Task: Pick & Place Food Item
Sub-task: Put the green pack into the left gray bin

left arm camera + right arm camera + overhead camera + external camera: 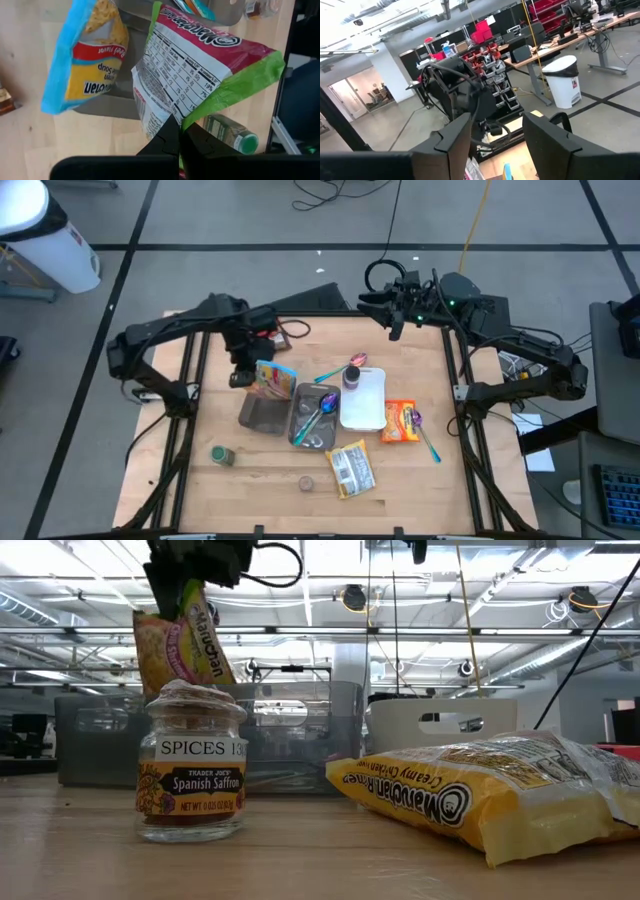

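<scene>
Left gripper (243,373), pinched shut on the corner of a pink-and-green plastic ramen packet (272,379), hangs in the high view at about nine o'clock from the table's (400,480) middle, above the dark grey rectangular bin (266,415); a blue-and-yellow ramen packet rests in the bin beneath the held one, and which colours belong to which pouch is hard to tell from above. At one o'clock the right gripper (392,308) hovers over the table's far edge. A yellow ramen pouch (352,469) lies at six o'clock, an orange one (400,421) at three o'clock beside the white tray (365,400). In the low view the held packet (192,640) dangles high at eleven o'clock, behind a clear spice jar labelled Spanish Saffron (191,765); the yellow pouch (480,795) lies at four o'clock. In the left wrist view the closed fingers (167,145) clamp the packet's (200,65) green edge, the blue-and-yellow packet (85,60) lying in the bin below. In the right wrist view the right gripper (495,142) stands partly open and empty.
</scene>
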